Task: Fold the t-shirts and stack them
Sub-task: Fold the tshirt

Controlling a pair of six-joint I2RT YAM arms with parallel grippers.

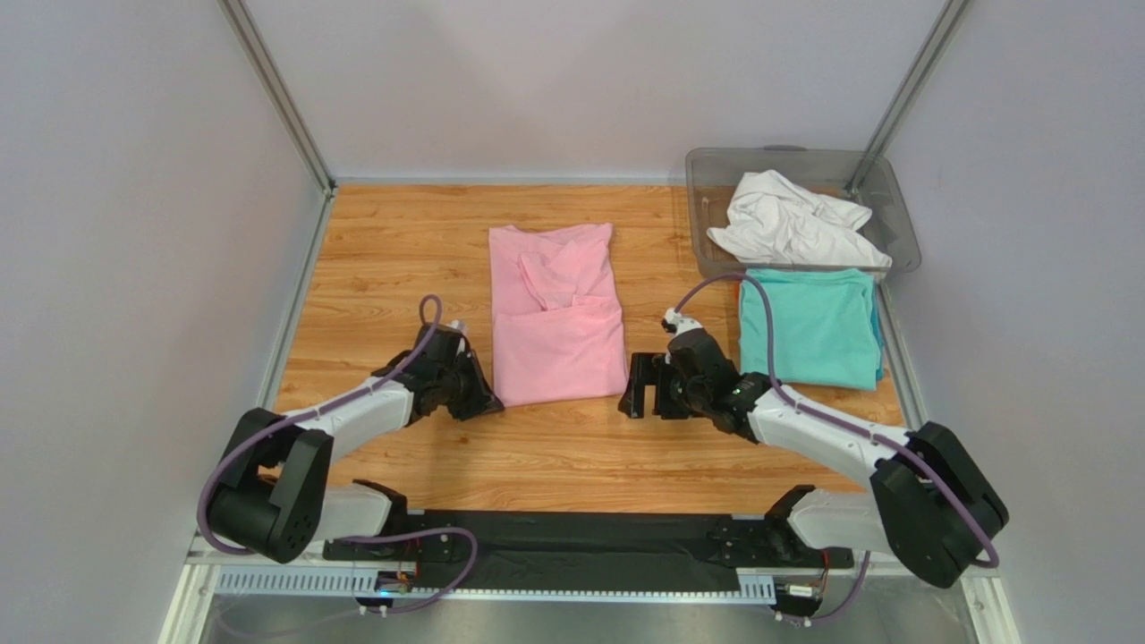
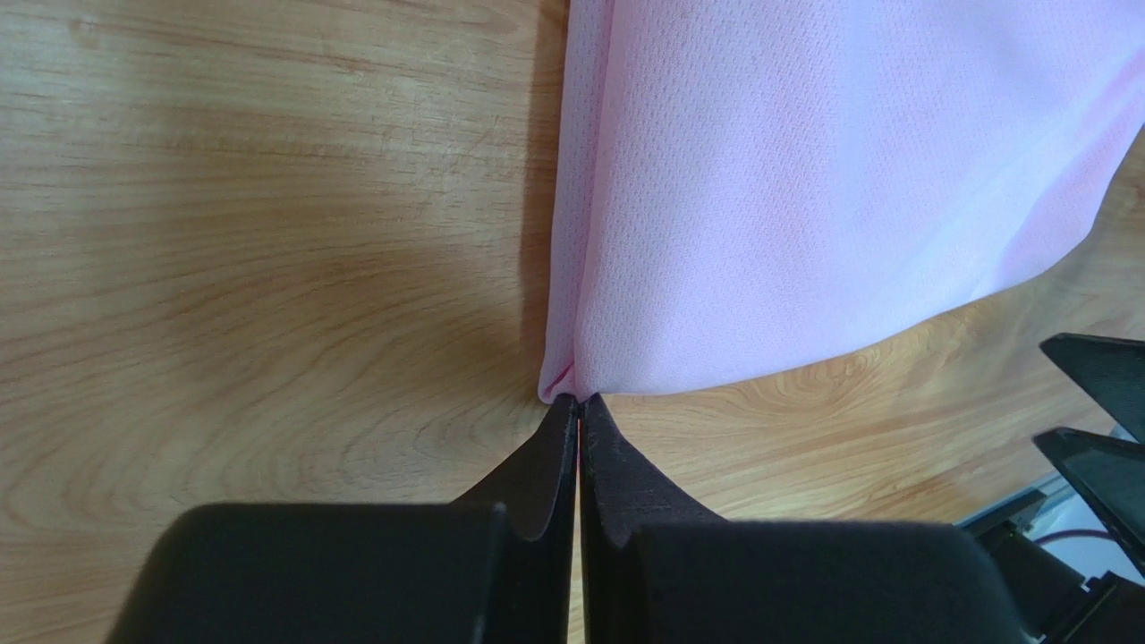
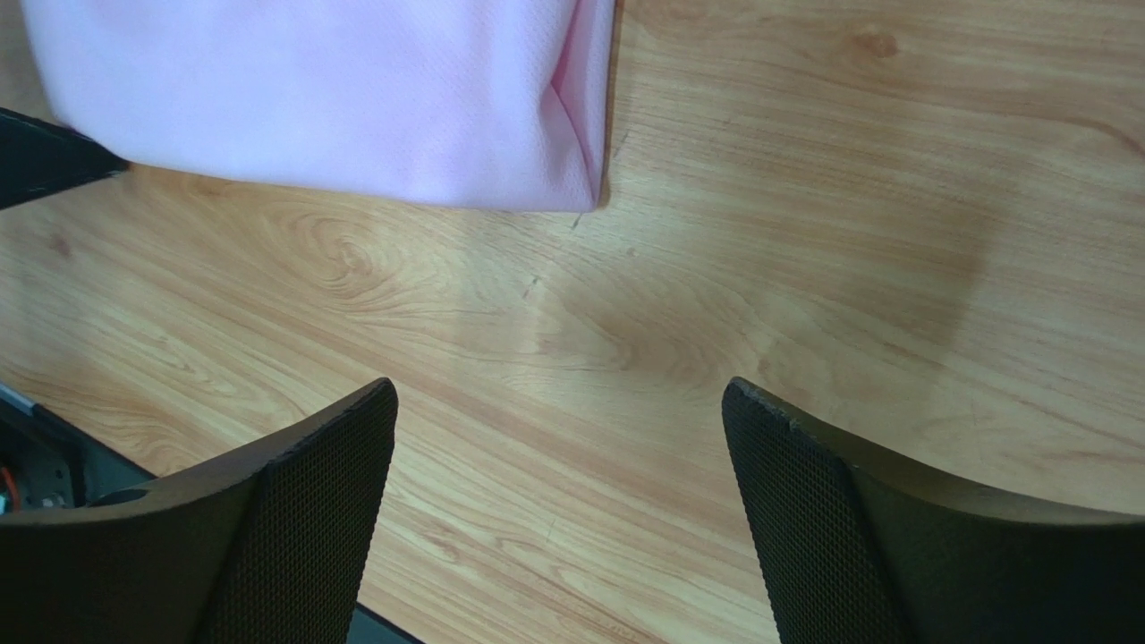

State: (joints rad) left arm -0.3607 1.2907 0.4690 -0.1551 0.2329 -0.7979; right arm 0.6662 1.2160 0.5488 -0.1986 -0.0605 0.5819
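At bottom centre of the left wrist view, the left gripper (image 2: 578,403) is pressed together at a corner of the pink t-shirt (image 2: 833,188). The right gripper (image 3: 558,392) stands wide apart over the wooden table (image 3: 833,201).

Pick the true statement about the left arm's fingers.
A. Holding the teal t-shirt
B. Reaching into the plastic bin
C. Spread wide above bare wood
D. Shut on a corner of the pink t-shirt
D: in the left wrist view the left gripper has its fingers pressed together, pinching the near-left corner of the pink t-shirt.
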